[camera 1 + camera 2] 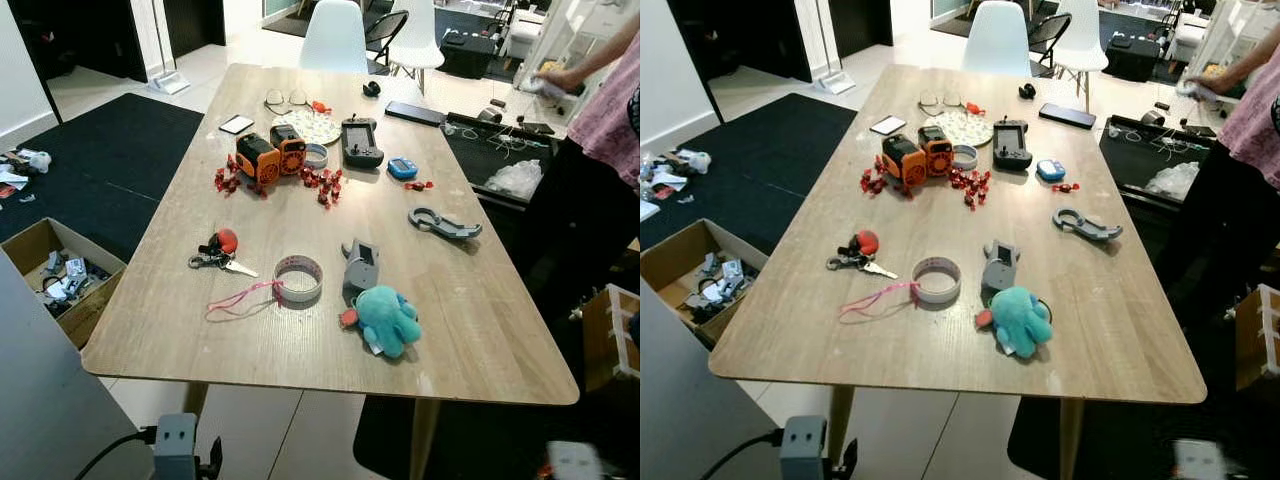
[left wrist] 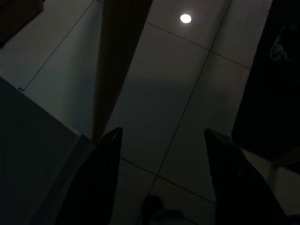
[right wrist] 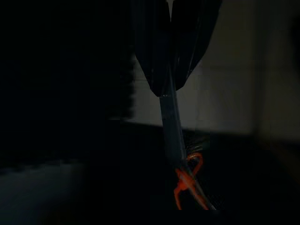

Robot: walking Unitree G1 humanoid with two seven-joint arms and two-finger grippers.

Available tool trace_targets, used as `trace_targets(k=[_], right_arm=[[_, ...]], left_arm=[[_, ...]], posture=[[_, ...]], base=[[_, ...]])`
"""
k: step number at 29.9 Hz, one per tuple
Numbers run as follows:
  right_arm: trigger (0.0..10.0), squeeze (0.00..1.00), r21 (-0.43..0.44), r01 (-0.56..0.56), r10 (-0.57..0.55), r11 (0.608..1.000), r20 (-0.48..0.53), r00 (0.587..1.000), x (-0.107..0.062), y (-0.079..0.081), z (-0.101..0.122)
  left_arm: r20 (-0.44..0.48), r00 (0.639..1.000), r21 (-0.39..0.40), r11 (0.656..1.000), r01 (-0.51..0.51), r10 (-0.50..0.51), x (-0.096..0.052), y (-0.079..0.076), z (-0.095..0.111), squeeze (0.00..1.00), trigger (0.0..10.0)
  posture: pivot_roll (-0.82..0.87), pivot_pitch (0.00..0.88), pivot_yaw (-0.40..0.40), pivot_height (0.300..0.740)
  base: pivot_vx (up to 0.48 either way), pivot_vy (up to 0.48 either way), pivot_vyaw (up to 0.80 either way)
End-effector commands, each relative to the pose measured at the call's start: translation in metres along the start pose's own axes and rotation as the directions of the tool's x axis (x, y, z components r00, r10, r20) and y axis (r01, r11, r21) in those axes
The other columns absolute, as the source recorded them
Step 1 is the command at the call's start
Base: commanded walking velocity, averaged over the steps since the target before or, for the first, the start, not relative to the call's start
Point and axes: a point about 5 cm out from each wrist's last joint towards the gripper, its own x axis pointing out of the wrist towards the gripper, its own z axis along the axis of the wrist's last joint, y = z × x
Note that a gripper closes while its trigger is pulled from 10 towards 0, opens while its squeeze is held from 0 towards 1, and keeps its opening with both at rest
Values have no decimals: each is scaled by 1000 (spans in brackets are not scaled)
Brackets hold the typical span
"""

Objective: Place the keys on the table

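A bunch of keys (image 1: 217, 255) with a round red fob lies on the wooden tabletop (image 1: 470, 330), near its left front part, so by the look of it the task's thing is already resting where it belongs. Just beside the keys toward the right sits a roll of white tape (image 1: 298, 278) with a pink cord (image 1: 237, 298) trailing from it. Further right are a grey gadget (image 1: 360, 265) and a teal plush octopus (image 1: 388, 320). Farther back are an orange toy (image 1: 272, 154), scattered red candies (image 1: 322, 182), a black controller (image 1: 361, 141) and a phone (image 1: 236, 124).

The left tool (image 2: 161, 180) hangs over the dim tiled floor (image 2: 168, 93), its fingers spread apart and empty. The right tool (image 3: 171, 51) has its fingers pressed together, with a thin strap and something orange dangling below; what it is cannot be made out.

If anything remains to be set down, it is best lowered onto bare wood, clear of the tape and cord. A person (image 1: 610, 120) stands at the right.
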Motion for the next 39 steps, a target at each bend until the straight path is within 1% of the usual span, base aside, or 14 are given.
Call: trace_targets(k=[1,3,8,9,13,16,17,20,23,24,28,32,34,39], right_arm=[[10000,0,61,69,-72,996,46,996,3,-13,12],[10000,0,94,99,-108,991,94,990,6,-21,27],[10000,0,304,142,-251,942,359,899,9,-47,117],[10000,0,304,142,-251,942,359,899,9,-47,117],[10000,0,454,11,-288,891,545,788,-4,-49,197],[10000,0,459,-65,-262,886,611,747,-11,-43,223],[10000,0,424,-187,-192,886,703,684,-22,-28,256],[10000,0,355,-308,-100,883,781,616,-36,-9,283],[10000,0,276,-410,2,869,828,561,-45,11,298],[10000,0,179,-506,115,844,860,497,-56,33,310],[10000,0,74,-579,228,812,873,431,-65,54,316],[10000,0,-254,-717,542,650,815,203,-97,117,317],[10000,0,-341,-737,618,583,775,130,-107,132,315],[10000,0,-409,-749,675,521,735,68,-115,143,311]], left_arm=[[-4,1000,5,1000,4,-4,-3,-2,-3,0,10000],[-3,1000,6,1000,5,-5,-3,-2,-3,0,10000],[7,1000,9,1000,7,-7,-2,-3,-1,0,10000],[7,1000,9,1000,7,-7,-2,-3,-1,0,10000],[13,1000,8,1000,8,-8,-2,-3,0,0,10000],[14,1000,8,1000,7,-7,-2,-3,0,0,10000],[15,1000,6,1000,5,-5,-3,-3,-1,0,10000],[16,1000,4,1000,2,-2,-3,-3,-1,0,10000],[16,1000,2,1000,0,0,-4,-3,-2,0,10000],[16,1000,1,1000,-1,1,-4,-3,-2,0,10000],[17,1000,-1,1000,-2,2,-5,-3,-2,0,10000],[19,1000,-2,1000,-3,3,-5,-2,-2,0,10000],[20,1000,-2,1000,-4,4,-5,-1,-2,0,10000],[20,1000,-1,1000,-4,4,-6,0,-2,0,10000]], posture=[[59,61,-78,740],[59,61,-78,740],[57,59,-78,740],[57,59,-78,740],[60,57,-80,740],[61,57,-82,740],[64,57,-86,740],[66,58,-88,740],[67,57,-89,740],[69,58,-90,740],[69,59,-90,740],[71,60,-89,740],[74,63,-87,740],[73,65,-84,740]], base=[[0,0,0],[0,0,0],[0,0,0],[0,0,0],[0,0,0],[0,0,0],[0,0,0],[0,0,0],[0,0,0],[0,0,0],[0,0,0],[0,0,0],[0,0,0],[0,0,0]])
